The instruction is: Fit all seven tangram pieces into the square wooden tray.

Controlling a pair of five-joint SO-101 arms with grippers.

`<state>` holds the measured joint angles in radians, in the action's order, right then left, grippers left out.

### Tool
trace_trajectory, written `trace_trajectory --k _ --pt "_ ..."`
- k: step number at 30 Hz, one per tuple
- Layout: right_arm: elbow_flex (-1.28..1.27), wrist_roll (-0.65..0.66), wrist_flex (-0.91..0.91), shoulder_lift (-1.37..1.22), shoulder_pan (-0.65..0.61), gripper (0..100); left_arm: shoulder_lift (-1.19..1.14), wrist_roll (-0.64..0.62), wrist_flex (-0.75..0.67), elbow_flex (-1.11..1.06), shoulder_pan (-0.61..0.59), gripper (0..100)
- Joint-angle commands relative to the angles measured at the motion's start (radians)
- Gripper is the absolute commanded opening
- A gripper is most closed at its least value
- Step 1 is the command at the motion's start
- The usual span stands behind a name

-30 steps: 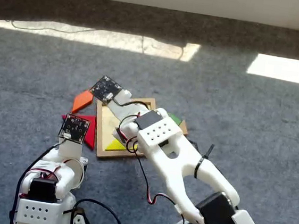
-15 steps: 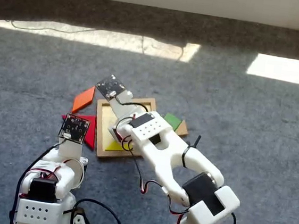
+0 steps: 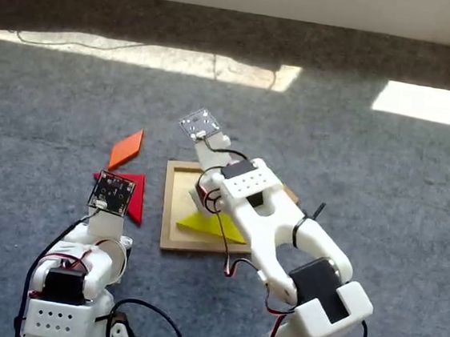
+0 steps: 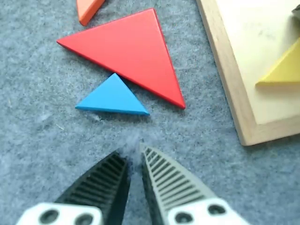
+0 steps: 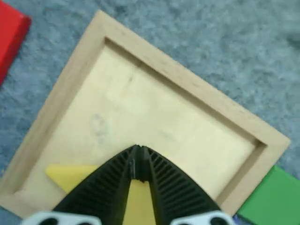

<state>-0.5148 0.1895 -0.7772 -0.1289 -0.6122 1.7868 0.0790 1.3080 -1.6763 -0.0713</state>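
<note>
The square wooden tray [image 3: 169, 209] lies on the carpet under my right arm. A yellow triangle [image 3: 212, 225] rests flat in its near part. My right gripper [image 5: 137, 154] is shut, its tips down on the tray floor [image 5: 140, 112] at the edge of the yellow triangle [image 5: 62, 174]. Left of the tray lie a red triangle [image 4: 131, 51], a small blue triangle [image 4: 112, 97] and an orange piece [image 3: 126, 148]. My left gripper [image 4: 133, 157] hangs shut just short of the blue triangle, holding nothing. A green piece [image 5: 275, 197] sits outside the tray's corner.
Grey carpet runs all round, with a cable [image 3: 77, 40] along the far side. The tray's rim [image 4: 225, 75] lies close beside the red triangle [image 3: 133, 185]. The right arm's body [image 3: 268, 221] covers the tray's right side.
The right arm swung to the right and the tray slid right with it, away from the red triangle. More of the yellow triangle now shows. The left arm kept still.
</note>
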Motion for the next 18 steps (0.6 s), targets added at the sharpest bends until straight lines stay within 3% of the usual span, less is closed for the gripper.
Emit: trace_trajectory --k 1,11,18 --pt "-0.035 -0.006 -0.067 0.062 0.028 0.5 0.021 0.008 0.005 -0.019 -0.005 1" --pt "-0.246 -0.006 -0.102 0.610 0.038 0.5 0.021 0.008 0.005 -0.019 -0.005 1" --pt "-0.519 -0.006 -0.104 1.106 0.168 0.5 0.021 0.008 0.005 -0.019 -0.005 1"
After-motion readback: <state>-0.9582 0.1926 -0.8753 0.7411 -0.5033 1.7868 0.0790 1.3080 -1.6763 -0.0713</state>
